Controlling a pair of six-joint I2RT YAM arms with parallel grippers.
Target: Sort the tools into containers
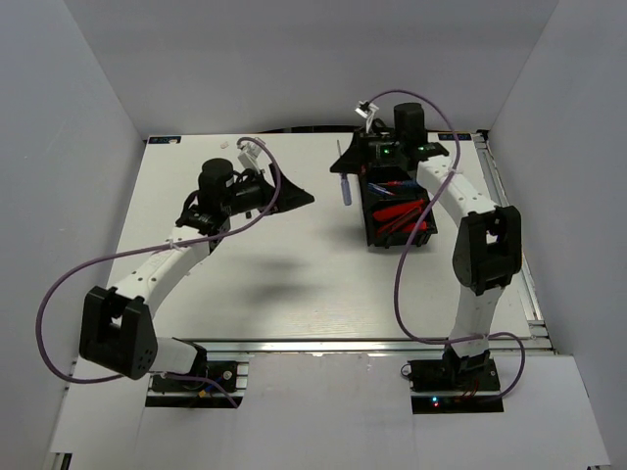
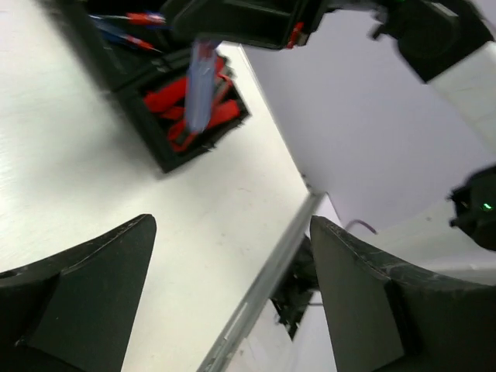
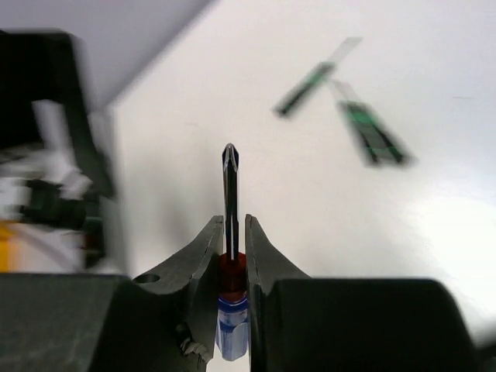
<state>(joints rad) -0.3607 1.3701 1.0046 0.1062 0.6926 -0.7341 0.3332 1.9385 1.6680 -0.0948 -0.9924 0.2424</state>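
R pincer (image 3: 235, 236) is clamping narrow on the blue-handled screwdriver (image 3: 230, 182). Its jaws are pinching the red collar, w/ the shaft pointing up the frame and the handle toward the cam. L pincer (image 2: 232, 232) is standing wide, nothing btwn its fingers. In the top view it's hovering mid-left over the table (image 1: 294, 284), well apart from the tray (image 2: 164, 159).

Going outward, the top view is showing the held screwdriver hanging just beside the tray's left edge, upper centre-right of the frame, not yet over a compartment. Red knives (image 1: 400, 213) are lying in the tray already. The next compartment is showing blue/red bits in the L wrist view, too blurred to name.

I'm judging the job well along: knives in, this driver about to go in. Left to do: three black-green precision drivers (image 3: 310, 87) lying on the table, upper right of the R wrist frame.

Only the R wrist cam is showing those three drivers & the exact grip point. Only the L wrist cam is giving a low look into the tray. Only the top view is showing both arms together.
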